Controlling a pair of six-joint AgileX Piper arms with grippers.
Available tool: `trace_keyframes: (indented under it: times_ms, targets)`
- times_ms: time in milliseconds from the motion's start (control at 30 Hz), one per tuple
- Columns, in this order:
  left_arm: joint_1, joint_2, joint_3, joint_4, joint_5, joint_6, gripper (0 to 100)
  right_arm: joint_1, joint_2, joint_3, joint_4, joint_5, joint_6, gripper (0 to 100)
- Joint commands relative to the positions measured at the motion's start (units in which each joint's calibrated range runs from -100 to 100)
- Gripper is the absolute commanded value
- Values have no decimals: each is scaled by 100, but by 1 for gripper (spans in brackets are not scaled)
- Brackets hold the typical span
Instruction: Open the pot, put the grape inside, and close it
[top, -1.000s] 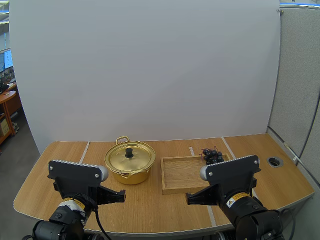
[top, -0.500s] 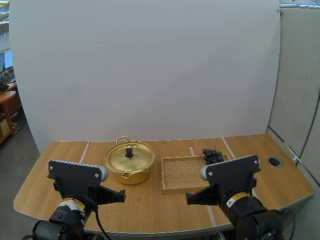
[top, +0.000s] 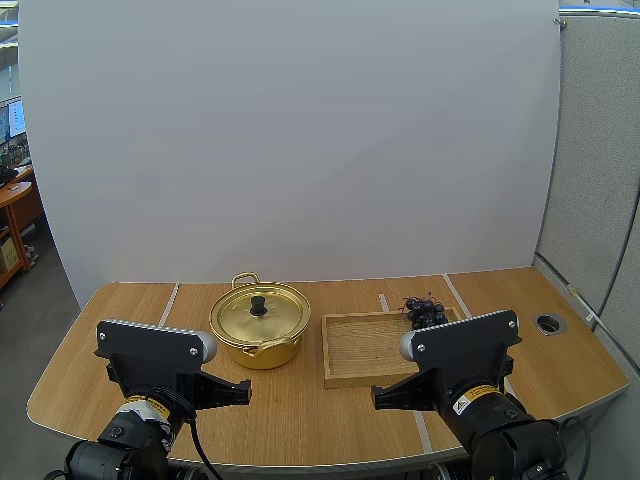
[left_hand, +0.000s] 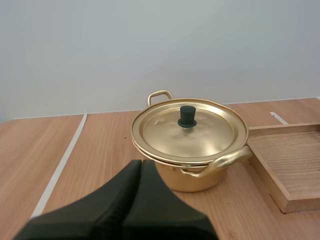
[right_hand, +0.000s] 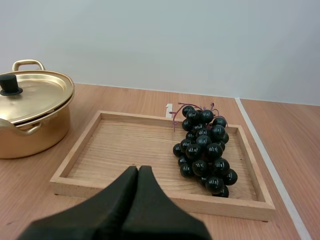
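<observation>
First, the lid (left_hand: 190, 134) sits on the pot (left_hand: 192, 179), grapes (right_hand: 204, 148) in the tray (right_hand: 235, 206) beside it. Our left fingers (left_hand: 112, 202) and right fingers (right_hand: 112, 200) are pressed together, empty; we should spread the left pair, centre on the knob (left_hand: 187, 116), lift straight.

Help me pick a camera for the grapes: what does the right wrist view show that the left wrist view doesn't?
Right wrist view, not the left: the bunch of grapes lying in the wooden tray, and my right gripper, shut. Left wrist view, not the right: my left gripper, shut, and the whole lid. Both: the pot, lid on, beside the tray.
</observation>
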Motion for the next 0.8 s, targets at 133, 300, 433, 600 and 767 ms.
trace_keyframes:
  times_ms: [133,300,433,600,767]
  targets:
    - [11,-26,0,-82,-203,-35,0,-23,-32,15,3,20,-28,0]
    - [11,-26,0,-82,-219,-35,0,-23,-32,15,95,-88,-28,0]
    - [11,-26,0,32,-347,-35,0,-23,-32,15,132,-177,-28,0]
    - [11,-26,-717,33,-347,-35,0,-23,-32,-697,132,-177,-28,0]
    - [11,-26,-1629,33,-331,-35,0,-23,-32,-1800,132,136,-28,0]
